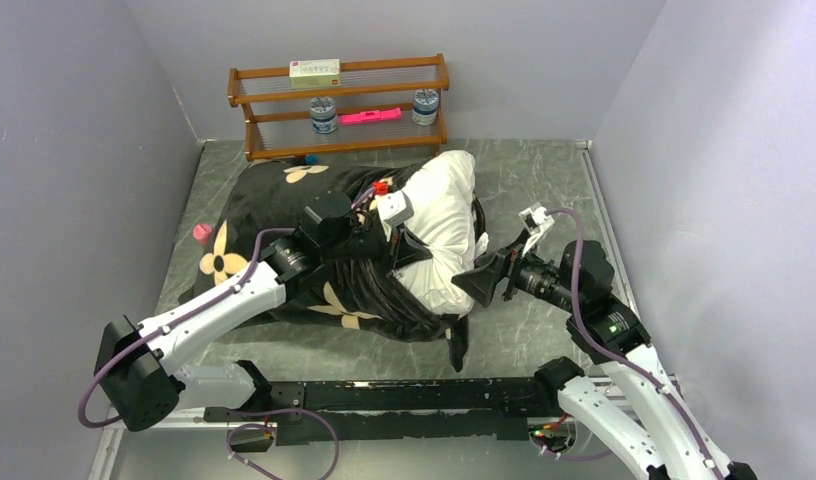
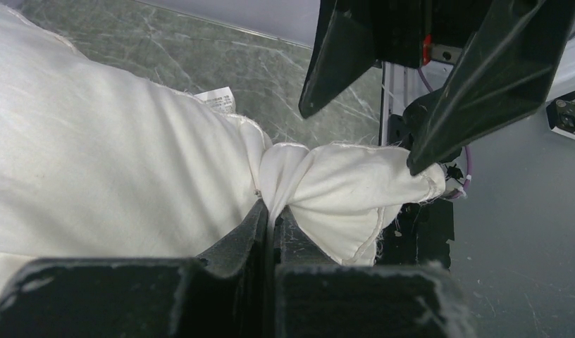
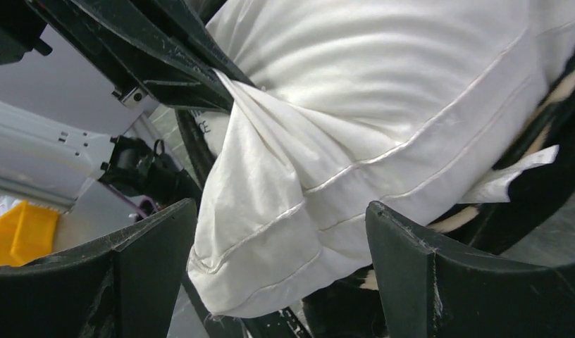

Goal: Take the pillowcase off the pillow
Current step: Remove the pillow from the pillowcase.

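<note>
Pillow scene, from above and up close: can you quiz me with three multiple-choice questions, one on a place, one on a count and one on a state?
1. Where does the wooden rack stand?
A) at the far edge of the table, by the back wall
B) at its near edge
C) in its middle

2. How many small jars sit on the rack?
A) one
B) two
C) four

3. What is the left tool doing?
A) standing wide open
B) shut on nothing
C) shut on a pinch of the pillow

Answers:
1 A, the rack stands against the back wall.
2 B, one jar stands on each side of the pink thing.
3 C, the left wrist view shows white cloth squeezed in its closed jaws.
</note>
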{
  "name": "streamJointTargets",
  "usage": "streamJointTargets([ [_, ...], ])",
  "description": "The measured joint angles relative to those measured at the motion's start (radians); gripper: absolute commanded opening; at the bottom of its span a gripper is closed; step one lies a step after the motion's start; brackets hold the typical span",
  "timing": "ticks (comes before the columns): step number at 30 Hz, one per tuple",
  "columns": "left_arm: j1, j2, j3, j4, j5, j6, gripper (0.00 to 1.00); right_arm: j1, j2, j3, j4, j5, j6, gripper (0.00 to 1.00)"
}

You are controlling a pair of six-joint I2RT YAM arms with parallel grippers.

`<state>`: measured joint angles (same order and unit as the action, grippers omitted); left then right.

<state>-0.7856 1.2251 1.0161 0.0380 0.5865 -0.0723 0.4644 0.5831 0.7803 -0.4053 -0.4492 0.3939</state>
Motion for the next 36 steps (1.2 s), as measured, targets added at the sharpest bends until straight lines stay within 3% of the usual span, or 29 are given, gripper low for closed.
streamJointTargets([
  [11,-0.002,0.03,-0.001,0.031,0.008,-0.023,0.05,0.001,0.095,-0.17,0.128,-0.111,0.081,0.9],
  [16,-0.002,0.056,-0.002,0.034,0.011,-0.032,0.09,0.002,0.159,-0.228,0.227,-0.152,0.108,0.83],
  [18,-0.002,0.065,-0.002,0.034,0.011,-0.038,0.15,0.003,0.179,-0.248,0.269,-0.164,0.117,0.74],
  [22,-0.001,0.069,-0.002,0.045,0.012,-0.047,0.41,0.004,0.23,-0.268,0.34,-0.183,0.136,0.31],
  [25,-0.001,0.066,0.0,0.054,0.013,-0.035,0.58,0.004,0.284,-0.27,0.362,-0.195,0.13,0.14],
  [29,0.002,0.023,0.001,0.024,-0.008,0.022,0.7,0.003,0.34,-0.27,0.337,-0.201,0.114,0.01],
  [36,0.012,-0.105,0.003,-0.069,-0.006,0.179,0.77,0.007,0.317,-0.216,0.239,-0.153,0.068,0.0],
])
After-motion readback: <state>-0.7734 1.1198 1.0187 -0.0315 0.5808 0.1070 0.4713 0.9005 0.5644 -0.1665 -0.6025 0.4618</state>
